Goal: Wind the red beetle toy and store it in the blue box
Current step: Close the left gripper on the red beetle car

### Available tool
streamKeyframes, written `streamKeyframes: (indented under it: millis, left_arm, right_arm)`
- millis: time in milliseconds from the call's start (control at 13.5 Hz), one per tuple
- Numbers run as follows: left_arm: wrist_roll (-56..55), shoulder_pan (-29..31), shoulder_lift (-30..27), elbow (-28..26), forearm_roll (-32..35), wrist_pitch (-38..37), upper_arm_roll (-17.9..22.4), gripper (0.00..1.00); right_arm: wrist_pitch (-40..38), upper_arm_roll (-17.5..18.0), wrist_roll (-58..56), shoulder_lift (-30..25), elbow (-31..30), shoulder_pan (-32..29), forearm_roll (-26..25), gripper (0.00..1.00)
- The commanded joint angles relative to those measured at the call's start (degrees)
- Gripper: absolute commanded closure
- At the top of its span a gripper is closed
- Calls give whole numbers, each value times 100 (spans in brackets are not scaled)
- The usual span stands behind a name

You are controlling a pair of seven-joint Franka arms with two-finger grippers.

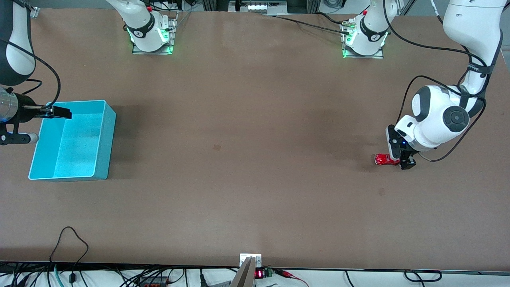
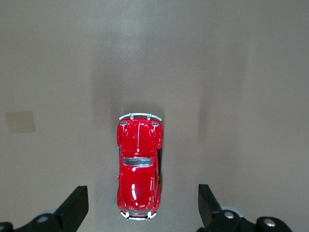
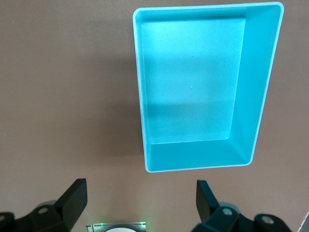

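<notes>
Over the red beetle toy (image 2: 138,166), the left gripper (image 2: 140,205) hangs low, fingers apart; next it must close on the toy for winding. Right gripper (image 3: 140,203), spread, waits above the blue box (image 3: 253,87).

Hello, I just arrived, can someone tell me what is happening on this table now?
The left gripper is down over the red beetle toy, which sits on the table at the left arm's end. Its fingers are open on either side of the car and have not closed on it. The right gripper hovers open by the blue box at the right arm's end. The box is empty, so the toy is not yet stored.
</notes>
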Motion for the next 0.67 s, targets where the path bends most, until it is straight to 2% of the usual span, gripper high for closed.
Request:
streamKeyframes:
  millis: [0, 444, 593]
  left_arm:
    - [255, 79, 83, -195, 84, 536, -31, 0]
    - [256, 79, 180, -266, 76, 608, -30, 1]
    - [256, 114, 241, -266, 67, 617, -30, 6]
  right_arm:
    - [-79, 39, -51, 15, 55, -70, 35, 0]
    - [-88, 39, -51, 15, 55, -79, 35, 0]
    - [-96, 39, -51, 15, 46, -79, 35, 0]
